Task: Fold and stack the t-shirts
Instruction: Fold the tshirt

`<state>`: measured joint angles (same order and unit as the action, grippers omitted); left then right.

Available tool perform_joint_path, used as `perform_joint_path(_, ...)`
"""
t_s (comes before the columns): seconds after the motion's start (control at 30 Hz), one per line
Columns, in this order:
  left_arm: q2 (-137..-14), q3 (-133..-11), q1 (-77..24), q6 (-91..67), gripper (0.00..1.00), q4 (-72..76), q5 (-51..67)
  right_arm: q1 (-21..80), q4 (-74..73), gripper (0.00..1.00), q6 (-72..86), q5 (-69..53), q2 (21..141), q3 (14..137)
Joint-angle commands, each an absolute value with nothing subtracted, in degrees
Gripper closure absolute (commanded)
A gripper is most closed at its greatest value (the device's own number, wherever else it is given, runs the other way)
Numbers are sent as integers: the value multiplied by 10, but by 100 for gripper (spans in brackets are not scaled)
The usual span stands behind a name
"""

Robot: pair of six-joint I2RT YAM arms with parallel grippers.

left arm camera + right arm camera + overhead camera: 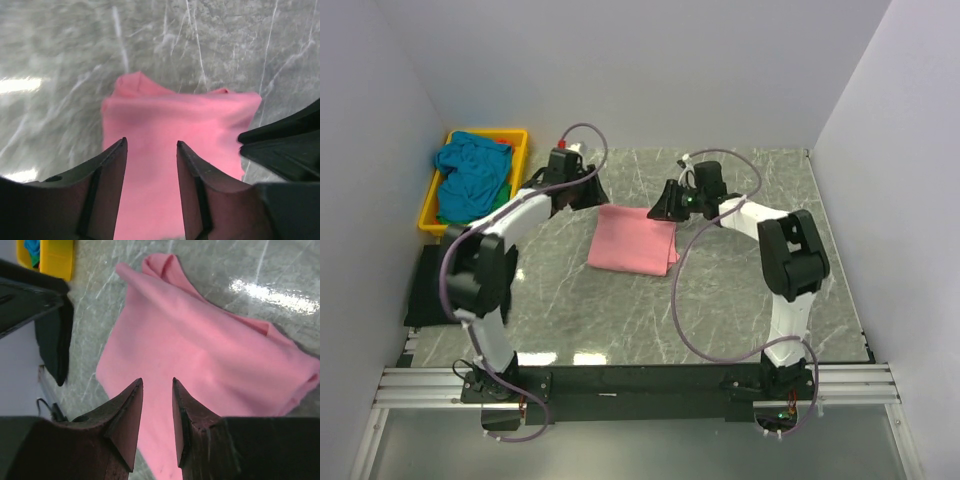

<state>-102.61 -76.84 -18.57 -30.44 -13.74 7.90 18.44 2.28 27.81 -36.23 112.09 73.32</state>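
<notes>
Plainly, the left claw [150, 145] stands with its two fingers parted and nothing between them, poised above the far left corner of the salmon-pink t-shirt [172, 117]. The right claw [157, 382] has a narrower gap, also empty, and hangs over the opposite side of the same shirt. Neither claw has cloth pinched in it, as far as both wrist views show. Between them the pink shirt lies flat on the marble-patterned table [620, 320], toward its back middle, already doubled into a rough rectangle. The fold is not perfectly tidy: the right wrist view shows a small hump at one far corner and a loose lip along one end. Further out, at the table's back left corner, the yellow tray [428, 208] holds the rest of the laundry in a crumpled heap. The teal t-shirt [470, 170] lies on top, with a bit of green cloth [498, 203] and a bit of orange-red cloth [504, 143] peeking out beside it. Judging from this, the task is at an early stage. One shirt looks folded, or very nearly so, and could serve as the base of the stack. The teal one and whatever lies under it are yet to be taken out, spread, folded and laid on the pink one.
</notes>
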Motion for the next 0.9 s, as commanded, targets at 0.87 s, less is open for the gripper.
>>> perform_joint_path(0.87, -1195, -958, -148, -355, 46, -142, 89, 83, 114, 62, 435, -444, 1179, 787)
